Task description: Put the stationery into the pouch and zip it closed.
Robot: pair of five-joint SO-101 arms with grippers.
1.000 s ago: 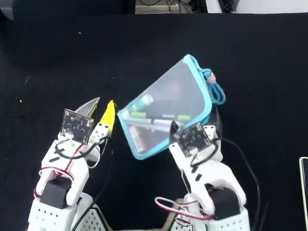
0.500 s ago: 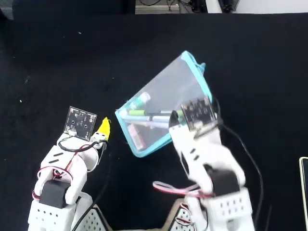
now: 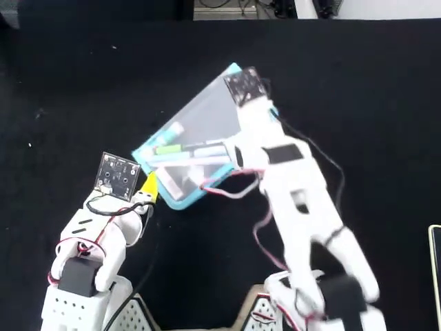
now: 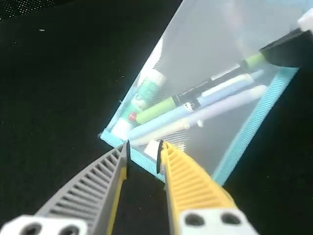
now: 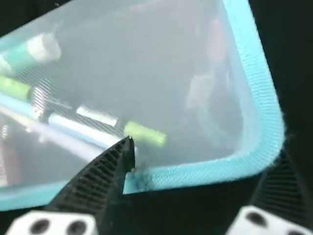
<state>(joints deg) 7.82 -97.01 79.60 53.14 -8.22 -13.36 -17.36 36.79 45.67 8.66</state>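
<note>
The translucent pouch (image 3: 189, 138) with a cyan border lies tilted on the black table. Inside it are a green-capped glue stick (image 4: 146, 90), a green pen and pale blue pens (image 4: 205, 105). My right arm (image 3: 275, 158) stretches across the pouch. The right gripper (image 5: 205, 149) stands wide open, straddling the pouch's rounded cyan corner (image 5: 264, 142). My left gripper (image 4: 143, 149) is at the pouch's near corner (image 3: 162, 196), open by a narrow gap. The cyan edge (image 4: 144, 161) crosses between its grey and yellow fingertips.
A light-edged flat object (image 3: 435, 255) pokes in at the table's right side. Beyond the table's far edge sits some clutter (image 3: 234, 8). Black cloth stretches free to the far left and right of the pouch.
The right arm has swung forward over the pouch. The pouch has slid left and away, up to the left gripper. The left gripper's fingers have kept their gap.
</note>
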